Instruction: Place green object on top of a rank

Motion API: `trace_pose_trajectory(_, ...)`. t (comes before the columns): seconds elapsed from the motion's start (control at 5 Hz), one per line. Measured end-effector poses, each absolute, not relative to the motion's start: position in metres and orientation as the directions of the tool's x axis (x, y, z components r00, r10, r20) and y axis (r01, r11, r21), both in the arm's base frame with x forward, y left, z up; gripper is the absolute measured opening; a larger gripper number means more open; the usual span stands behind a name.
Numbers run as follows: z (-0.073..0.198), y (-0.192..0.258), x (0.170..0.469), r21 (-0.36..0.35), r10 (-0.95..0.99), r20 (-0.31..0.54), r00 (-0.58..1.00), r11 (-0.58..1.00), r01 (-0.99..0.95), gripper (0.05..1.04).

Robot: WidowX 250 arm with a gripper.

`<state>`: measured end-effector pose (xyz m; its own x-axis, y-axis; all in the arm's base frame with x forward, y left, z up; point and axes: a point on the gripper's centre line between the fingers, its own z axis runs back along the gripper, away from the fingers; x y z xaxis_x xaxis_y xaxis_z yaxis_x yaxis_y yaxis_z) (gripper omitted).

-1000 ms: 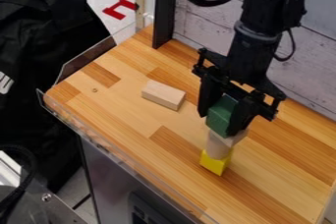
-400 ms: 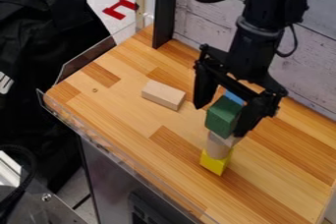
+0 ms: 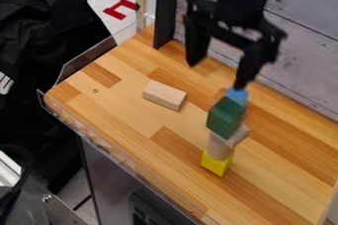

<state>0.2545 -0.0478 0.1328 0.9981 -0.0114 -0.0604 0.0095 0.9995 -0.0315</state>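
My gripper [image 3: 216, 75] is open above and behind the stack, its two fingers spread wide with nothing held between them. The green block [image 3: 225, 117] rests at the upper part of the stack, on a pale wooden piece [image 3: 235, 136]. Under that stands a pale cylinder [image 3: 218, 147], with a yellow block [image 3: 216, 163] at the bottom. A blue piece [image 3: 237, 95] shows just behind the green block, near the tip of the right finger; whether they touch, I cannot tell.
A loose wooden block [image 3: 164, 95] lies left of the stack on the wooden tabletop [image 3: 125, 110]. A clear rim runs along the table's front left edge. A black post [image 3: 165, 12] and a plank wall [image 3: 304, 46] stand behind.
The gripper has opened, let go of the green block, and moved up and back from the stack. The green block stays in place, and the blue piece behind it has come into sight.
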Motion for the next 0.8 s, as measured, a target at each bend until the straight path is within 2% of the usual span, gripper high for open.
trace_pose_trajectory(0.2,0.135,-0.027,0.259,-0.046,0.026,-0.046,0.999,0.999,-0.029,1.000)
trace_pose_trajectory(0.6,0.092,0.014,0.273,-0.039,0.071,-0.033,0.997,0.997,-0.072,1.000)
trace_pose_trajectory(0.8,0.065,0.017,0.274,-0.037,0.085,-0.027,0.996,0.996,-0.086,1.000)
